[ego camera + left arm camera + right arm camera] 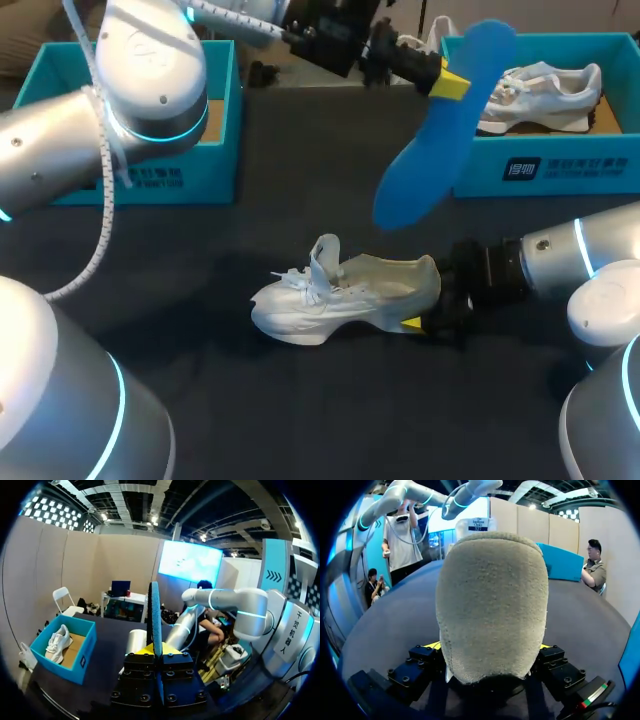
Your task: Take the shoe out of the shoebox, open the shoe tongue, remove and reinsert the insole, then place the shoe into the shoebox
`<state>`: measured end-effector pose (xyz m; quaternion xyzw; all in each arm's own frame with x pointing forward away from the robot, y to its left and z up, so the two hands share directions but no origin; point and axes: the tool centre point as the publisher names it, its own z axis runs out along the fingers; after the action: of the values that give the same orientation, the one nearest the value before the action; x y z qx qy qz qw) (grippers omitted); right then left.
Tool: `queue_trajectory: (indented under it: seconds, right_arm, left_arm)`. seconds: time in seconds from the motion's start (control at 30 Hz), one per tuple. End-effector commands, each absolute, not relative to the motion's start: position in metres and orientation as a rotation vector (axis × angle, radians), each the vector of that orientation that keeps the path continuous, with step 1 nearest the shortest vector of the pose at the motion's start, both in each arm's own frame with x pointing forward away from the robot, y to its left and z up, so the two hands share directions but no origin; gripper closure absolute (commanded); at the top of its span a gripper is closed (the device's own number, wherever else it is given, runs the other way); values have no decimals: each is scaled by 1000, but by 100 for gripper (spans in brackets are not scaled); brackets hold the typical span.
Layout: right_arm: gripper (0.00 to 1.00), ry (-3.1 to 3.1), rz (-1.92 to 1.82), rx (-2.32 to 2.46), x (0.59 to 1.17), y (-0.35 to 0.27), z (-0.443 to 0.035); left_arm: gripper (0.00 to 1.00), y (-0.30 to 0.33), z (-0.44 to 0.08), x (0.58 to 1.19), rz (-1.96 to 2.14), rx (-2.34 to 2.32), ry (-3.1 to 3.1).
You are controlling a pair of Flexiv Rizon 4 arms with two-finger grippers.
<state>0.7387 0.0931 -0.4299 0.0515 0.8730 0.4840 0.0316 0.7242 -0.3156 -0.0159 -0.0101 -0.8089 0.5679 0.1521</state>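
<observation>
Head view shows you past the halfway mark: the white shoe (345, 300) lies on the middle of the table, out of the teal shoebox (220, 170) at far left, its tongue (325, 252) standing up. Your left gripper (450, 82) pinches the blue insole (430, 150) and holds it in the air, above the shoe and to its far right. Your right gripper (432, 300) clamps the shoe's heel, a finger on each side. What you have left, by my reading: slide the insole back in, then box the shoe.
</observation>
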Motion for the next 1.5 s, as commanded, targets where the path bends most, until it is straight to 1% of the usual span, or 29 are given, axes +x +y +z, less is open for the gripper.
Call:
queue_trajectory:
  seconds: [0.03,0.7,1.1,1.33,1.5]
  right_arm:
    - [100,2691,1485,160,738,97,-435]
    - [100,2691,1485,160,738,97,-435]
    - [100,2691,1485,160,738,97,-435]
    - [100,2691,1485,160,738,97,-435]
    - [100,2691,1485,160,738,97,-435]
  left_arm:
    - [100,-309,-21,724,1675,36,-2260]
    - [100,-309,-21,724,1675,36,-2260]
    - [100,-283,36,697,1615,310,-1921]
    - [100,-275,53,682,1603,450,-1844]
    - [100,-273,57,674,1582,493,-1866]
